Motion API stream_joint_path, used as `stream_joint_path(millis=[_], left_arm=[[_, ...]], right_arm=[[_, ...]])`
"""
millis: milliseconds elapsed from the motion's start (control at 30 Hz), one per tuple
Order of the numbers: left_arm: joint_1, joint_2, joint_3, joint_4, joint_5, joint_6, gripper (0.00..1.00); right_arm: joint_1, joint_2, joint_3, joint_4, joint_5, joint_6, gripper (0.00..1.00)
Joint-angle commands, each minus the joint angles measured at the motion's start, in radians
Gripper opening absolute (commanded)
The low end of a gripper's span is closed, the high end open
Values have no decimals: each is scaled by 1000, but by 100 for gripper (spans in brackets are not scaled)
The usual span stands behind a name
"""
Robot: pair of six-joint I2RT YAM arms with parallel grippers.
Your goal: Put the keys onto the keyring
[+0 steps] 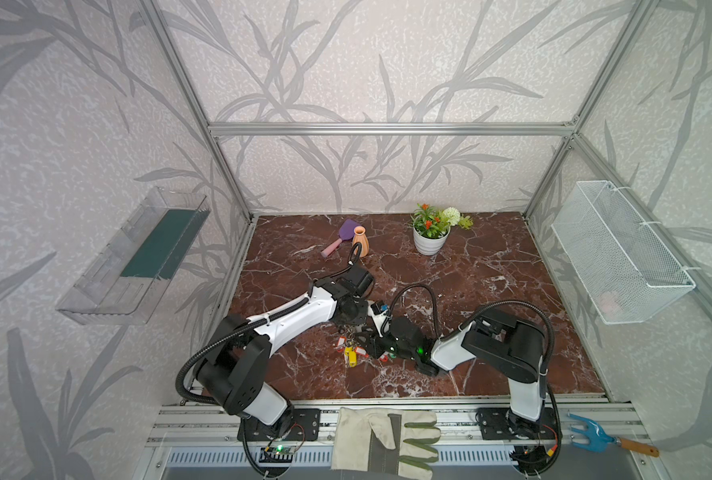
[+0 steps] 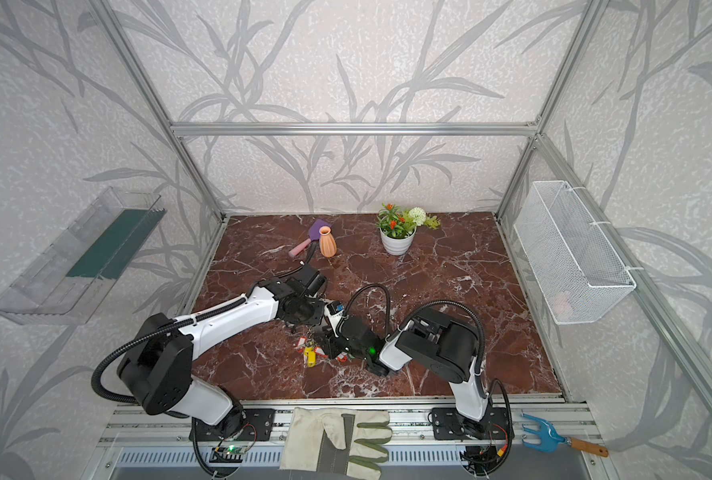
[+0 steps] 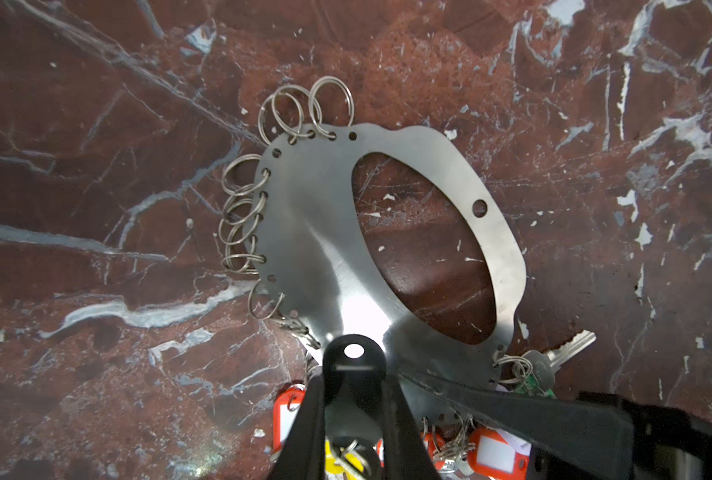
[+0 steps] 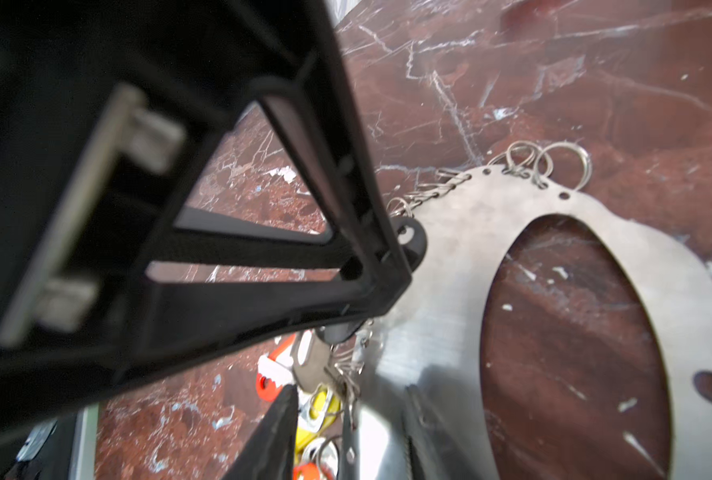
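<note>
Your left pincer (image 3: pixel 354 358) pinches the keyring (image 3: pixel 304 232) at its rim, nearly closed, while your right pincer (image 4: pixel 316 436) stands part-open astride the keys (image 4: pixel 321 405).

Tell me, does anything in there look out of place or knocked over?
A work glove and a blue garden fork lie on the metal front rail, off the marble table, and seem unrelated to the key job. Nothing looks spilled: the vase and plant pot stand upright.
</note>
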Motion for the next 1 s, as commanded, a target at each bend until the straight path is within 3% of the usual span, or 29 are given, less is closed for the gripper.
stream_joint_path(millis=[0, 633, 967], left_arm=[[-2, -11, 34, -14, 13, -1, 0], [-1, 30, 46, -8, 30, 0, 0], [-2, 34, 47, -4, 39, 2, 0]], right_arm=[[8, 31, 38, 43, 18, -27, 39], [25, 42, 62, 98, -84, -26, 38], [38, 52, 89, 69, -66, -53, 40]])
